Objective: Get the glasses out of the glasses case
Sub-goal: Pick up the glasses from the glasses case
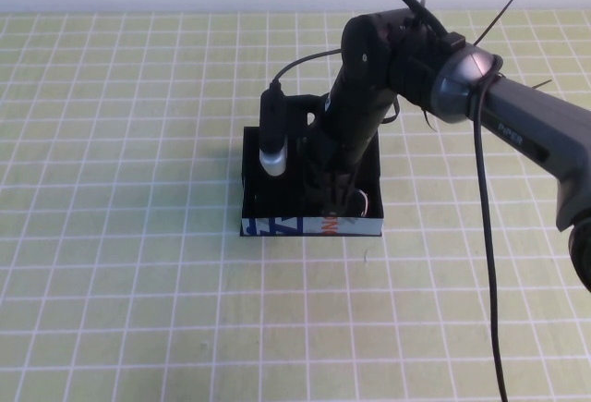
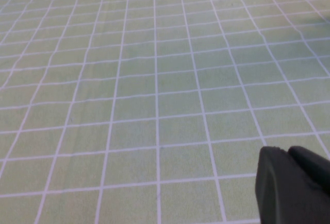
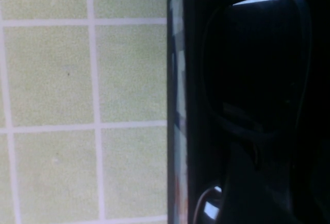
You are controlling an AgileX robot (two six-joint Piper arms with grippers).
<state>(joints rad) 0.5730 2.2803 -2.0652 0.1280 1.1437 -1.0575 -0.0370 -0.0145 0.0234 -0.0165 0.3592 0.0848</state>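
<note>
The glasses case [image 1: 309,227] is a black shallow box with a white front edge printed in blue and orange, at the table's middle. My right gripper [image 1: 337,201] reaches down into it from the right, and the arm hides most of the inside. In the right wrist view the black glasses [image 3: 258,64] lie in the case beside its printed edge [image 3: 176,105]. One dark lens shows whole, and a corner of the other shows at the picture's edge. The right gripper [image 3: 258,188] is over the bridge between the lenses. My left gripper [image 2: 294,183] is shut and empty, above bare mat.
A green mat with a white grid [image 1: 138,282] covers the table all round the case. The right arm's black cable [image 1: 485,236] hangs down to the right of the case. A black and silver cylinder [image 1: 272,134] on the right arm stands over the case's left part.
</note>
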